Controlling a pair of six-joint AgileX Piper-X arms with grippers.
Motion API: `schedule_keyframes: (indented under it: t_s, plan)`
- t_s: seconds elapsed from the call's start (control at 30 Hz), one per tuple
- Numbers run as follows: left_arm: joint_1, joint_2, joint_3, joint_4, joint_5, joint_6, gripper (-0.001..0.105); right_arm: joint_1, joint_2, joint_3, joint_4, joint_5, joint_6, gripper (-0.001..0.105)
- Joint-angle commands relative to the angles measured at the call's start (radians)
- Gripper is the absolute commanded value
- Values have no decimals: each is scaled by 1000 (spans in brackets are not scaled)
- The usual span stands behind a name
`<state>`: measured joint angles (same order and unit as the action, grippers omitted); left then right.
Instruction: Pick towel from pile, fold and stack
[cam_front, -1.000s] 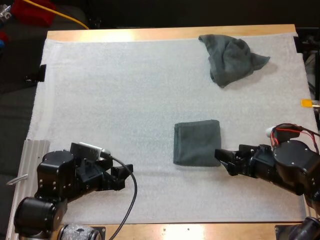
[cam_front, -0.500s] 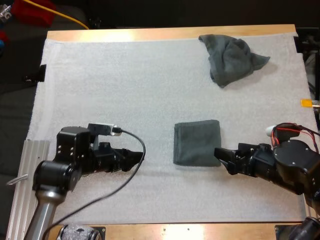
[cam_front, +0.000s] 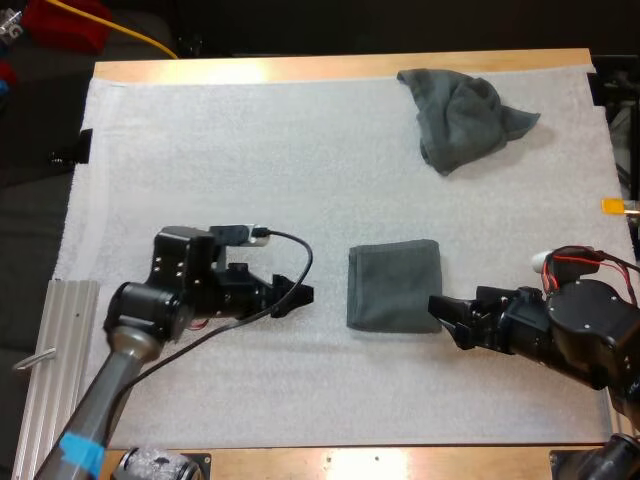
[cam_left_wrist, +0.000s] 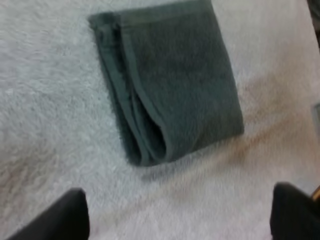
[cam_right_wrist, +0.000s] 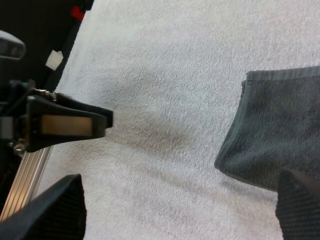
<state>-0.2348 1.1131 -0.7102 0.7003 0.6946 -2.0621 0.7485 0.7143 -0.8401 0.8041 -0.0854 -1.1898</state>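
Since the earlier frame my left gripper (cam_front: 296, 296) has swung up from the near left corner of the mat (cam_front: 250, 170) and in toward the middle. The right gripper (cam_front: 448, 322) has not shifted, and neither have the towels.

High view: the folded towel (cam_front: 394, 285) lies flat near the middle of the mat, between the two grippers. The left gripper points at its left edge with a gap of bare mat between. The right gripper sits at its near right corner, but held well above it. The crumpled towel (cam_front: 460, 115) is well apart, at the far right of the mat. I judge this to be the pile, kept clear of the folding spot.

Left wrist view: my own fingers (cam_left_wrist: 55, 220) stand wide apart over bare mat. The folded towel lies ahead with its layered edge toward me, a sensible side to get under.

Right wrist view: fingers apart, one over the towel's corner, nothing between them. The left gripper faces me across the mat.

Judgement: the fold is done. Next comes either squaring the towel or carrying it to a stacking spot.
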Motion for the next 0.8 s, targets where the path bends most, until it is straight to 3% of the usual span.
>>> schedule_keyframes:
  t_s: [0.0, 0.2, 0.4, 0.77]
  plan:
    - [-12, 14, -3, -29, 15, -16, 72, 0, -6, -8, -9, 7, 5, 75]
    - [-77, 111, -5, -140, 8, -93, 72, 0, -6, -8, -9, 7, 10, 75]
    - [-124, 187, -5, -208, -97, -126, 71, 0, -6, -8, -9, 7, 13, 75]
    - [-131, 320, -5, -297, -100, -181, 71, 0, -6, -8, -9, 7, 20, 75]
